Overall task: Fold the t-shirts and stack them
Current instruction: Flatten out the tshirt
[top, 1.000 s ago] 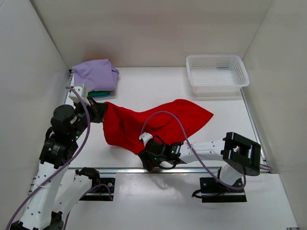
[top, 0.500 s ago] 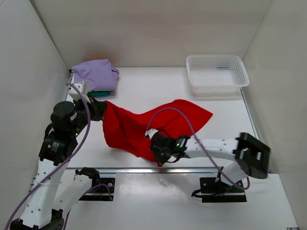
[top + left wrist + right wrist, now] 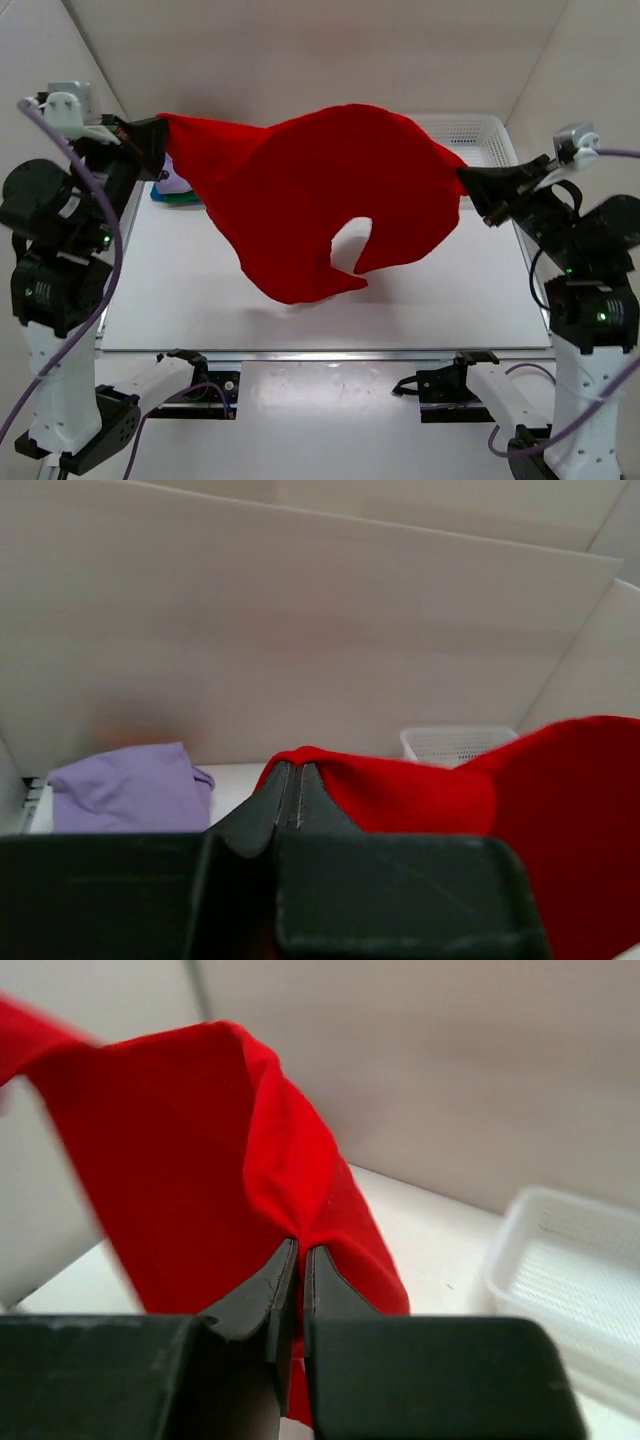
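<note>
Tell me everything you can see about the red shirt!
The red t-shirt is plain, bright, soft-looking cloth with no print. It hangs spread out in the air between the two arms. The left tool pinches one top end and the right tool pinches the other, both shut on it. Its middle sags in folds, with a curved gap near the bottom. It seems to hang clear of the table.

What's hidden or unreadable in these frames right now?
Top external: the red t-shirt, pinched between left hand and right hand, covers most of the folded stack and the basket.
Left wrist: whatever lies under the lavender t-shirt is hidden by the hand's own body.
Right wrist: basket cut off by the right edge; the red cloth's left side is blurred.
</note>
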Controlling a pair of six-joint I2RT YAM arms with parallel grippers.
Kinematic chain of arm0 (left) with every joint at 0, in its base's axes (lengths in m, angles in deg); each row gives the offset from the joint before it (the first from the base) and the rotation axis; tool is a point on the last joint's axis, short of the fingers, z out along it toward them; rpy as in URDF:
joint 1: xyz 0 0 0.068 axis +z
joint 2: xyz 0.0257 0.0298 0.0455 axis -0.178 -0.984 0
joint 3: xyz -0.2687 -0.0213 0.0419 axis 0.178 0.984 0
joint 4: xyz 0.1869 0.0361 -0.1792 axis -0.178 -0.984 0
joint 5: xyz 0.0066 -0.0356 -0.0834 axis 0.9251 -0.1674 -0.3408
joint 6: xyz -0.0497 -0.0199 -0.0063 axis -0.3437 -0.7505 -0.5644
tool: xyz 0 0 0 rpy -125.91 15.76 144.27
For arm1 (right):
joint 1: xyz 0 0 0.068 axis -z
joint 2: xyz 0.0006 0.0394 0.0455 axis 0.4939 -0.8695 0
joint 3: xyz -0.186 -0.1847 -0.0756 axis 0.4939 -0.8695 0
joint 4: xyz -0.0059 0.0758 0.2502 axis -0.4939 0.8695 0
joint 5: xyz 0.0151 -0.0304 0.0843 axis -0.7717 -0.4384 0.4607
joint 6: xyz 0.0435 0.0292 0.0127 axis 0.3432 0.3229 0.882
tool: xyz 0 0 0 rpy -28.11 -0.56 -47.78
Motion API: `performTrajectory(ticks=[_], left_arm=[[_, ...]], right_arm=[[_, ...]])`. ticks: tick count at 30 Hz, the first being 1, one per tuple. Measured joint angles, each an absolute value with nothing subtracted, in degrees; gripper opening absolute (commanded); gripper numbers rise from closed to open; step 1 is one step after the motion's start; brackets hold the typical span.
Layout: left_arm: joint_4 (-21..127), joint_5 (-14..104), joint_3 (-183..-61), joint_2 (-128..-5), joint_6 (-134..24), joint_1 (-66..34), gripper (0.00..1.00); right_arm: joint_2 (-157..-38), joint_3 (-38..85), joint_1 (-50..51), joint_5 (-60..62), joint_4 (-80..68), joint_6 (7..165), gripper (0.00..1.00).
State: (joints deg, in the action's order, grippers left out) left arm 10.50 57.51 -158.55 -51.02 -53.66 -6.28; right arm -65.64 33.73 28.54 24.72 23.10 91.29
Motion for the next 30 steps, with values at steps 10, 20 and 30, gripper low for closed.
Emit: performTrajectory(ticks=[10, 20, 30], left_arm=[[7.79, 70.12, -170.55, -45.95, -48.74, -16.53, 0.00], [16.16, 66.54, -153.83, -45.20, -48.63, -10.83, 0.00], [20.11, 53.40, -141.13, -67.91, -48.50, 5.28, 0.00]], right_arm=[[-65.20, 42.67, 28.80, 33.27, 27.21, 91.44, 0.00], [-76.72, 36.98, 28.12, 36.46, 22.32, 92.56, 0.00], [-103.17, 36.96, 25.39, 35.08, 21.24, 88.38, 0.00]])
